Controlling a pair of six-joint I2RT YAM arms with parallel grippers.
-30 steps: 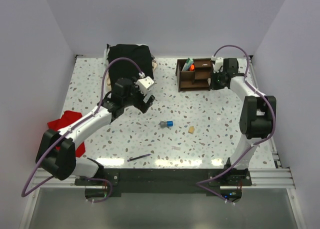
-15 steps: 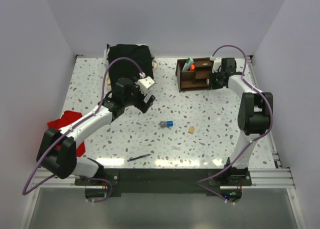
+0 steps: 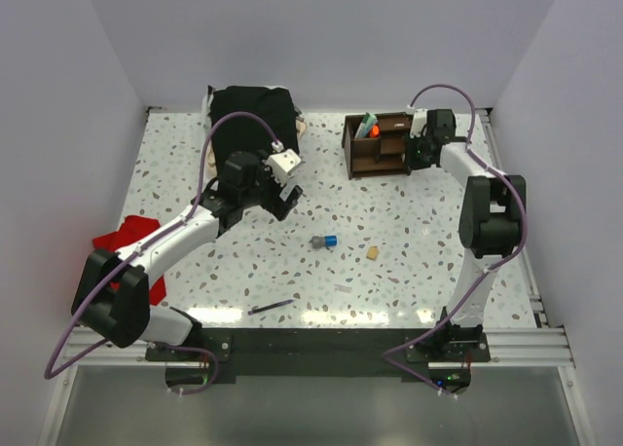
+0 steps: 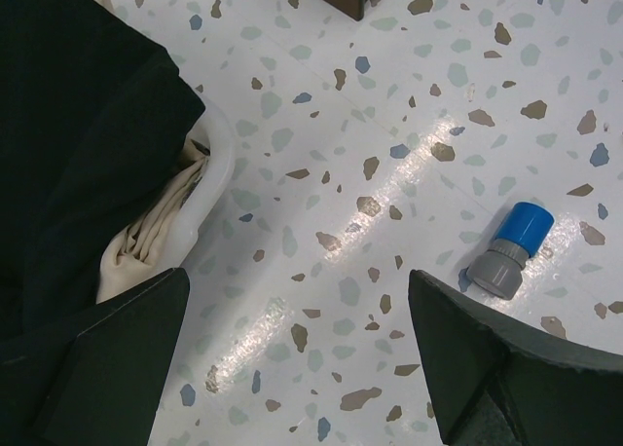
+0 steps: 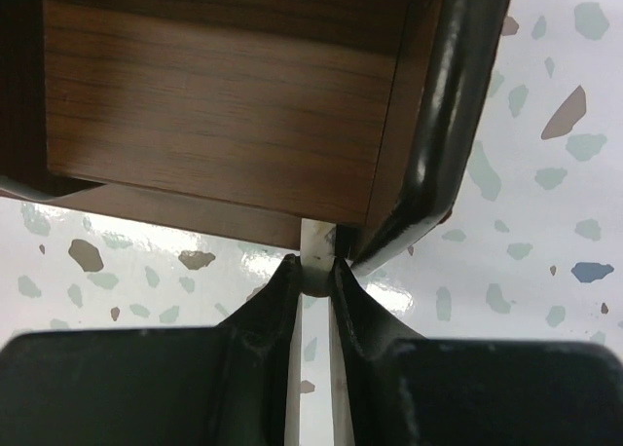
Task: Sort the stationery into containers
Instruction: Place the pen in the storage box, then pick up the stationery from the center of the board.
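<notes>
The right gripper [image 5: 313, 271] is pinched nearly shut on a small whitish block [image 5: 315, 240], hard against the right-hand outer edge of the wooden organiser [image 3: 378, 144] at the table's far side, close to the wall. The left gripper [image 4: 297, 282] hangs wide open and empty over bare tabletop – the black cloth [image 4: 78, 125] to its left, the blue-grey sharpener [image 4: 511, 251] lying loose to its right – while the tan eraser [image 3: 372, 253] and a black pen [image 3: 270, 308] lie apart on the open near half.

Sharpener [image 3: 324, 241] lies left of eraser [image 3: 372, 253], organiser [image 3: 371, 164] behind both.
</notes>
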